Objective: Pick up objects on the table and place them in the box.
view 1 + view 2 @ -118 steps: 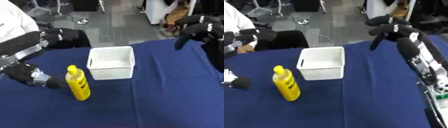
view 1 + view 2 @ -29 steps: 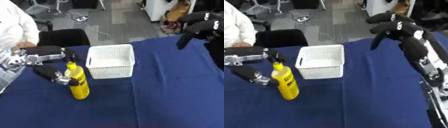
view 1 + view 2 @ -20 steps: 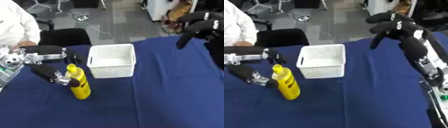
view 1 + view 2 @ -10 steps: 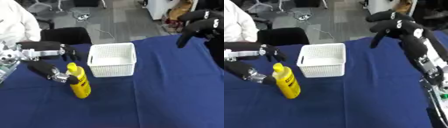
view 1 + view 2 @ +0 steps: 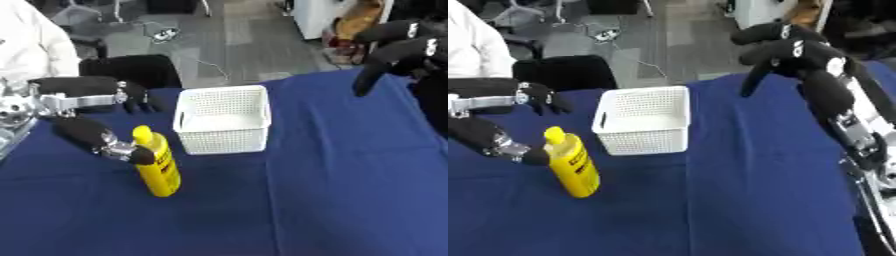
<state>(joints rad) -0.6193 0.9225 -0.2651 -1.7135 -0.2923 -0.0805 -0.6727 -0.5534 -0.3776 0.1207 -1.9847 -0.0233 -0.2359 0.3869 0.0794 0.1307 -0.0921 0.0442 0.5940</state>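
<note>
A yellow bottle (image 5: pixel 157 165) stands upright on the blue table (image 5: pixel 350 180), left of a white mesh box (image 5: pixel 223 120) that holds nothing I can see. My left hand (image 5: pixel 87 135) comes in from the left and is open. Its thumb tip touches the bottle just below the cap, while its fingers (image 5: pixel 131 97) are stretched out above and behind the bottle, apart from it. My right hand (image 5: pixel 789 47) hangs in the air over the table's far right, fingers relaxed and drooping, holding nothing.
Something black is just past the table's far edge, left of the box. A person in white (image 5: pixel 35 45) sits at the far left. Bare blue cloth stretches right of the box and in front of it.
My left hand has come down to the bottle. Over the last second its fingers have stayed open. Bottle, box and right hand stay put.
</note>
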